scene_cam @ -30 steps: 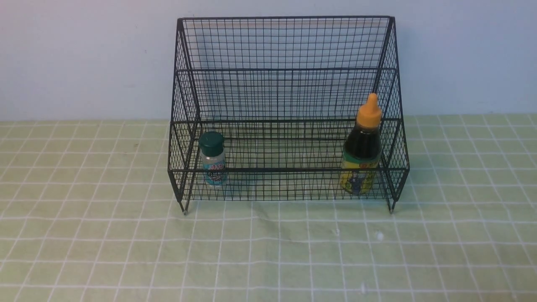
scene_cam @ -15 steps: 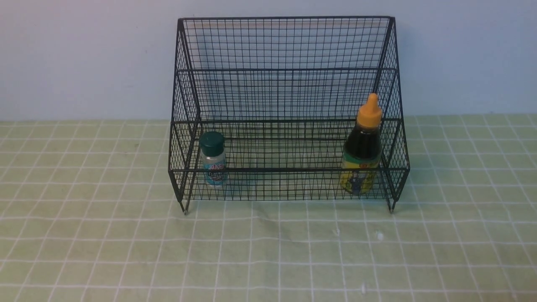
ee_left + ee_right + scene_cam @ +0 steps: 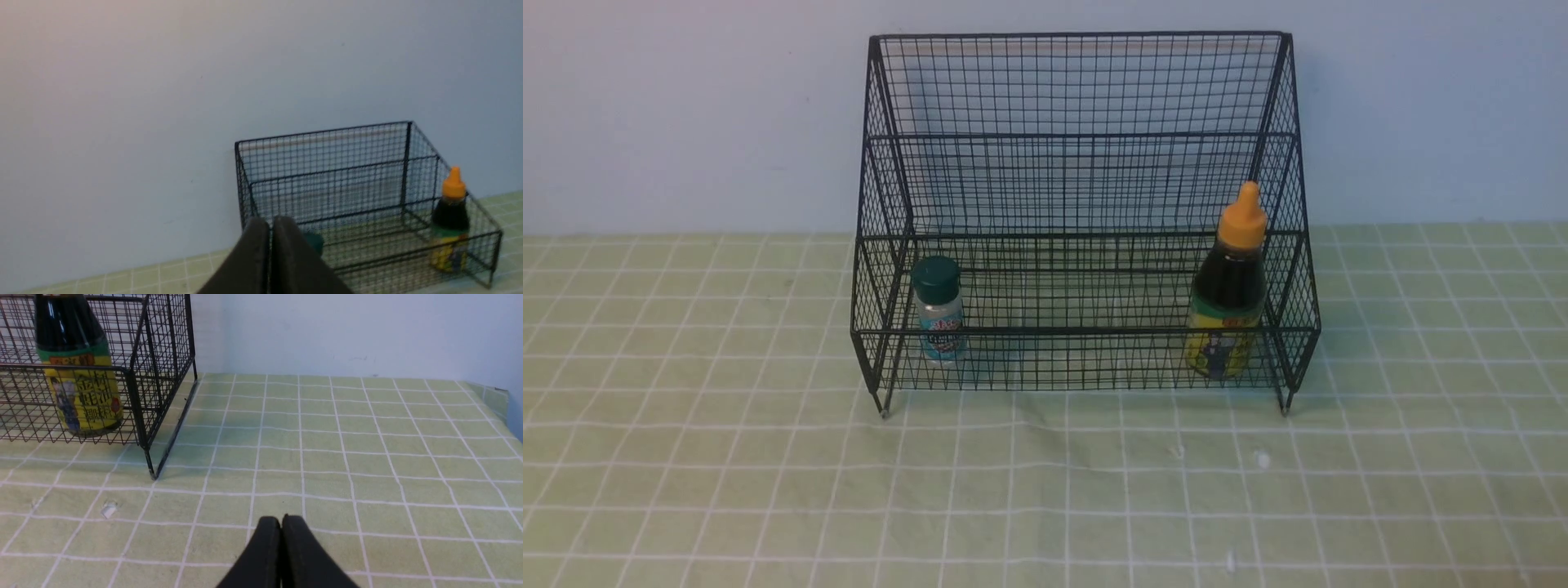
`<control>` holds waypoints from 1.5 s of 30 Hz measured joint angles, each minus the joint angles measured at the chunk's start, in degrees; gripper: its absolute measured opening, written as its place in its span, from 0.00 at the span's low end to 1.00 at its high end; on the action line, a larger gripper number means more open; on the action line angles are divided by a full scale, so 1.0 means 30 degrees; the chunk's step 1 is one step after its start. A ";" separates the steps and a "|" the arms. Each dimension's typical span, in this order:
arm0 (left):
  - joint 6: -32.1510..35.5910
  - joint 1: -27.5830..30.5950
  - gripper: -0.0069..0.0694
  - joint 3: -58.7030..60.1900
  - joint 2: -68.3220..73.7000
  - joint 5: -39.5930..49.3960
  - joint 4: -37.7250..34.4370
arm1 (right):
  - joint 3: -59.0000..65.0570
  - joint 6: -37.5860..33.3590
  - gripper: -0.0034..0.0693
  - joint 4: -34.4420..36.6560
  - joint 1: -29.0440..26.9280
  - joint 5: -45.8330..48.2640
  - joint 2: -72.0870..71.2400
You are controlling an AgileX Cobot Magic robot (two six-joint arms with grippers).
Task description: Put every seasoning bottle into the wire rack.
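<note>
Two seasoning bottles stand upright inside the wire rack (image 3: 1086,212), lower tier: the green-capped shaker (image 3: 938,309) at its left end, the dark-sauce bottle (image 3: 1229,286) at its right. Left gripper (image 3: 270,228) and right gripper (image 3: 281,524) are pressed closed, empty, withdrawn nearer than the rack over the checked cloth (image 3: 1045,490); no placing move appears outstanding.

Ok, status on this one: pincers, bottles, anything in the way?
Left pincer shut, empty. Right pincer shut, empty, over the tablecloth. Green-capped shaker and dark-sauce bottle both upright on the wire rack lower tier. Nothing in the way.
</note>
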 joint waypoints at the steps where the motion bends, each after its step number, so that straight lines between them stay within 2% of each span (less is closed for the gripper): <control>1: 0.0520 0.0407 0.08 0.0941 -0.0053 -0.0473 -0.0112 | 0.0000 0.0000 0.03 0.0000 0.0000 0.0000 0.0000; 7: 0.3072 0.3344 0.08 0.6497 -0.0951 -0.3343 -0.1916 | 0.0000 0.0000 0.03 0.0000 0.0000 0.0000 0.0000; 11: 0.3473 0.4711 0.08 0.9985 -0.0969 -0.5080 -0.2197 | 0.0000 0.0000 0.03 0.0000 0.0000 0.0000 0.0000; 16: 0.3495 0.5174 0.08 1.2567 -0.0969 -0.6218 -0.2473 | 0.0000 0.0000 0.03 0.0000 0.0000 0.0000 0.0000; 20: 0.3495 0.5174 0.08 1.2837 -0.0969 -0.5511 -0.2528 | 0.0000 0.0000 0.03 0.0000 0.0000 -0.0009 0.0000; 45: 0.3495 0.5174 0.08 1.2837 -0.0969 -0.5491 -0.2529 | 0.0000 0.0000 0.03 0.0000 0.0000 -0.0009 0.0000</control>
